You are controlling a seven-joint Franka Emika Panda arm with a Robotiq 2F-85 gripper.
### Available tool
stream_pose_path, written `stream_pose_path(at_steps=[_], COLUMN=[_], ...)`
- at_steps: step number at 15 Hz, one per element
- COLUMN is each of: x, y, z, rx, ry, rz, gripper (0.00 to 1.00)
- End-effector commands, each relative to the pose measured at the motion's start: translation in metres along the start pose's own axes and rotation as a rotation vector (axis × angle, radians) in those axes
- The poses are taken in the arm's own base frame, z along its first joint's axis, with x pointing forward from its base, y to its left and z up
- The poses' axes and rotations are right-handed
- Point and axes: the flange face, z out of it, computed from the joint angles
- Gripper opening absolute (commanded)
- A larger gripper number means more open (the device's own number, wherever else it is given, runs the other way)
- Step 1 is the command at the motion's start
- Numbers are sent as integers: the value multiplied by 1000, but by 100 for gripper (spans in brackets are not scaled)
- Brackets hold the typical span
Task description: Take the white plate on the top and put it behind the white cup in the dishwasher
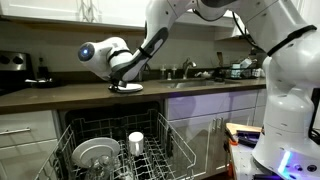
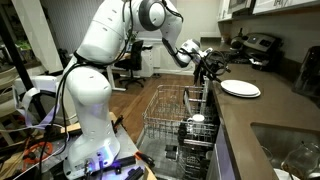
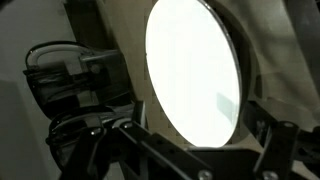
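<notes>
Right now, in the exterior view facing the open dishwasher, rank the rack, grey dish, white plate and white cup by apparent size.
1. dishwasher rack
2. grey dish
3. white cup
4. white plate, farther back and nearly edge-on, so unsure against the dish and the cup

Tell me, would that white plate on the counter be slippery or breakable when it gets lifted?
Probably stiff: the white plate has a flat round shape on the counter. Likely slippery: its surface looks smooth and bright in the wrist view. Lying flat with a shallow rim, it should slide rather than tip if pushed, and might break if dropped.
</notes>
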Motion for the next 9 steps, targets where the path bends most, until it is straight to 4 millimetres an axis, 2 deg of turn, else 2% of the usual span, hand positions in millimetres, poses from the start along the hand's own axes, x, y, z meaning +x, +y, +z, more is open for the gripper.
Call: stream_pose_path(at_steps=[1, 9], x=[1, -1], y=[-3, -12], z=[4, 19], rx=[-33, -63], ry=[18, 43], rz=[-13, -43], gripper=[100, 100])
